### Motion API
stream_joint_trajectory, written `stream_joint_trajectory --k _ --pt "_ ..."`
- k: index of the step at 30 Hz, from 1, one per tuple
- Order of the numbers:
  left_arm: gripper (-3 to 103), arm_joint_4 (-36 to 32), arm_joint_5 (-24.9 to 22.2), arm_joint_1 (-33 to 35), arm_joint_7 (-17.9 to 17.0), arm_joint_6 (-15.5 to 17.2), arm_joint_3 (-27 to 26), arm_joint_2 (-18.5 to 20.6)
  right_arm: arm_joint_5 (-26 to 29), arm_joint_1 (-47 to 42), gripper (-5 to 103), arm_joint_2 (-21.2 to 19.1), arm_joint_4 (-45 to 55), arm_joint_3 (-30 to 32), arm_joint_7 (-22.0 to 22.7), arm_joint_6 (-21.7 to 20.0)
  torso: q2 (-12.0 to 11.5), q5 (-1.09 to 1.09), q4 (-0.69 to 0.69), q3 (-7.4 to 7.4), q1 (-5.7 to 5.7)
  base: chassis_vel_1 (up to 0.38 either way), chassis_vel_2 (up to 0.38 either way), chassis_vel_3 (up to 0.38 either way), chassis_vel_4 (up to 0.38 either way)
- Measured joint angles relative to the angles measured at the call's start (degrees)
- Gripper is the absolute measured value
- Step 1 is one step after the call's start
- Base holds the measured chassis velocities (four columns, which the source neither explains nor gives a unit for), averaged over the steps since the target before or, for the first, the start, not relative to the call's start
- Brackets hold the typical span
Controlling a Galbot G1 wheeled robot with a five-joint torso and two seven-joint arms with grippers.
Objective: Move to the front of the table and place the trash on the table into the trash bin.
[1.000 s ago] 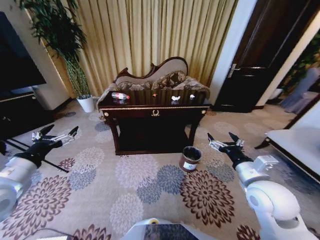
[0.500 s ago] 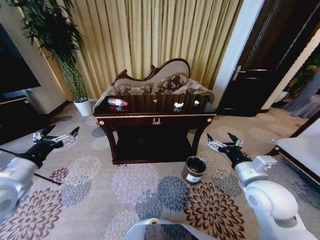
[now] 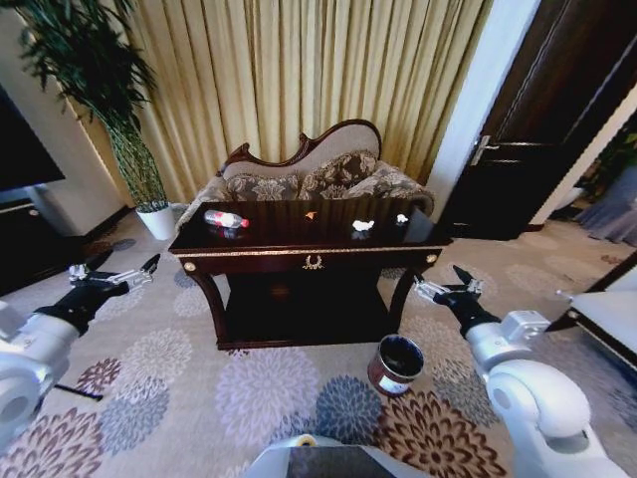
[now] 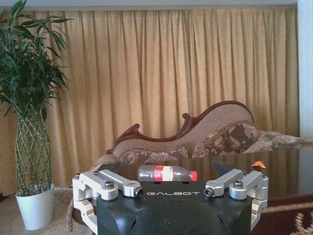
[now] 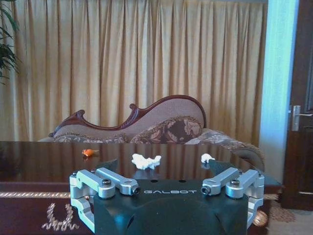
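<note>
text: GALBOT | on: left end effector (image 4: 171, 193), right end effector (image 5: 166, 191)

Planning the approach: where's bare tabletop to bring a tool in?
Bare patches on the table: the front strip along the gold trim, and the middle between the bottle and the orange scrap. Crowded at the back right: two white paper pieces.

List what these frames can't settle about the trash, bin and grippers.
- Trash bin, head view: inside is dark, contents unreadable; label text too small.
- Bottle, left wrist view: lower edge hidden by the left gripper body; empty or not, unclear.
- Orange scrap, right wrist view: too small to identify.
- Table lower shelf, head view: in shadow.
- Right gripper: open, holds nothing.
</note>
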Motion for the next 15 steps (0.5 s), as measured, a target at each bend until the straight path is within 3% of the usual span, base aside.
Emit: stream_joint_trajectory --k 15 --pt "100 0.3 0.3 0.0 0.4 -0.5 0.2 -0.2 -0.1 0.0 100 0.0 0.0 -0.1 0.0 0.0 0.0 0.00 -0.02 0.00 0.00 -0.228 0.227 0.235 -0.216"
